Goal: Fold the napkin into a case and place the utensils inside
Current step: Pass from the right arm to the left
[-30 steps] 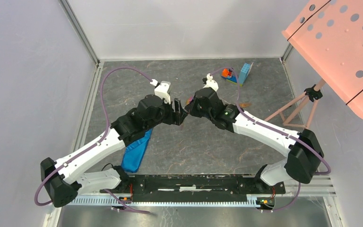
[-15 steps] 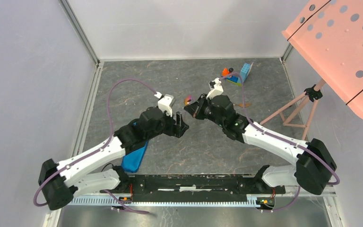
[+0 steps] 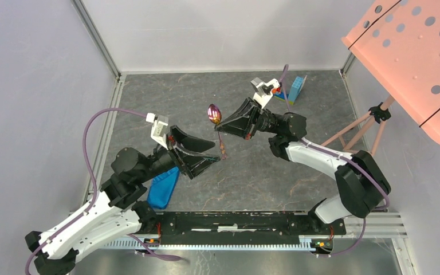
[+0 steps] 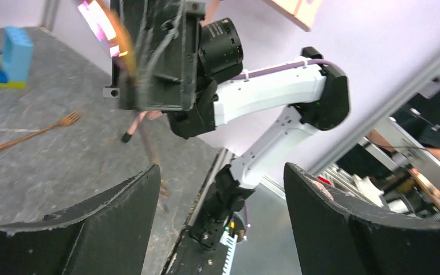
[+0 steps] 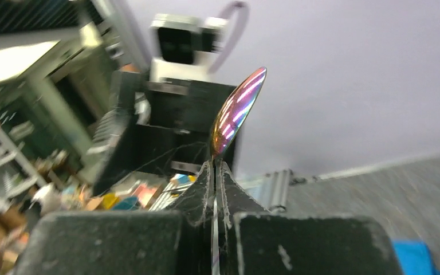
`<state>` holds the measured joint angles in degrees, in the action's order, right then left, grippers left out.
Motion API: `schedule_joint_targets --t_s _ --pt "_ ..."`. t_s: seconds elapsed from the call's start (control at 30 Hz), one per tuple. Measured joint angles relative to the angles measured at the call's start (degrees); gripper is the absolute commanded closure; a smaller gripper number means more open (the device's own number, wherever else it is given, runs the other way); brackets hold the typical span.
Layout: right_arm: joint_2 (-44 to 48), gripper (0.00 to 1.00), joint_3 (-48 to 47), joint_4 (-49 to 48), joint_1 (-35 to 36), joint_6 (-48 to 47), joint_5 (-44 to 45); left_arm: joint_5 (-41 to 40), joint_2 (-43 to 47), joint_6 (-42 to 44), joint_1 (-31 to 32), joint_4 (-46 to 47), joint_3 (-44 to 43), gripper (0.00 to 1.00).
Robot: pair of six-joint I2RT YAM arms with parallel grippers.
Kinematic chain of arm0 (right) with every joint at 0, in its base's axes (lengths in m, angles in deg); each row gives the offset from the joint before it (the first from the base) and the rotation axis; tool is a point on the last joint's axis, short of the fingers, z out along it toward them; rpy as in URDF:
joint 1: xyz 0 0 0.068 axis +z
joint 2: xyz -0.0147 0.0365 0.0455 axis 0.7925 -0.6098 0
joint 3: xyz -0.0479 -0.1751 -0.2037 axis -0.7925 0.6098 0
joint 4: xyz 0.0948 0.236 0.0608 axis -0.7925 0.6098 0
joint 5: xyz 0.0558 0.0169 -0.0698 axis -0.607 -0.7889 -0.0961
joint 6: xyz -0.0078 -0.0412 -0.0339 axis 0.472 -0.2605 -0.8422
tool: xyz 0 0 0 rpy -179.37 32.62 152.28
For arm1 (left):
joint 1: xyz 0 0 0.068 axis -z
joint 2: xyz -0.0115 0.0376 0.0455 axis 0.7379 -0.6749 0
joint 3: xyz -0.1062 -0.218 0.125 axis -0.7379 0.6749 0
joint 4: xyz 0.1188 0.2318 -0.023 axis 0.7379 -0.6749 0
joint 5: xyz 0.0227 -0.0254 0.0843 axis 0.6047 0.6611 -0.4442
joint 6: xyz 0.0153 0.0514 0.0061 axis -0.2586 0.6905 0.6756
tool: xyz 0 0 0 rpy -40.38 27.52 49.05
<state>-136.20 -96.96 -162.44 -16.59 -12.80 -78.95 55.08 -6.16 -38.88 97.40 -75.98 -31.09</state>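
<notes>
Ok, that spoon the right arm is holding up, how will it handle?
The spoon looks stiff: its thin handle hangs straight below the right gripper. Its glossy bowl suggests slick metal, so it may pivot, since the jaws pinch only the narrow neck. Probably light, being so slender.

Looking out between the two dark fingers point(image 4: 91, 229) of the left gripper point(image 4: 220, 172), spread wide along the bottom edge. Straight ahead, the right gripper point(image 4: 152, 63), black and blocky, raised above the grey table point(image 4: 51, 172). Pinched in it, apparently, a spoon point(image 4: 100, 20): shiny rainbow bowl up, thin handle hanging down, all badly blurred. Behind, the right arm point(image 4: 275, 97), white with black joints, bending down to the table's edge. Flat on the table at left, a copper fork point(image 4: 31, 134), apart from the spoon. Farther back, a light-blue toy block point(image 4: 16, 51).
</notes>
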Motion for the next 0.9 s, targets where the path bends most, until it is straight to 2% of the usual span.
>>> schedule_joint_targets --t_s 0.1,0.27,0.43,0.63,0.9 --pt "1.01 1.0 -6.16 -4.09 2.91 3.76 -4.83 4.52 -1.38 -0.15 -0.07 3.23 -0.94 0.18" --pt "4.37 1.0 -11.43 -6.43 6.27 7.93 -8.74 11.91 -4.85 -0.28 -0.35 9.86 -3.96 0.17" --pt "5.9 1.0 -15.93 -7.04 7.69 10.91 -10.69 21.66 -10.73 -2.21 -0.37 18.73 -9.33 0.23" --pt "6.16 1.0 -19.26 -7.39 8.9 13.11 -11.37 31.34 -18.88 -8.94 -0.87 32.83 -13.46 0.39" --pt "6.01 1.0 -19.37 -7.28 9.55 13.4 -12.09 36.33 -23.21 -13.88 -0.7 40.76 -13.79 0.59"
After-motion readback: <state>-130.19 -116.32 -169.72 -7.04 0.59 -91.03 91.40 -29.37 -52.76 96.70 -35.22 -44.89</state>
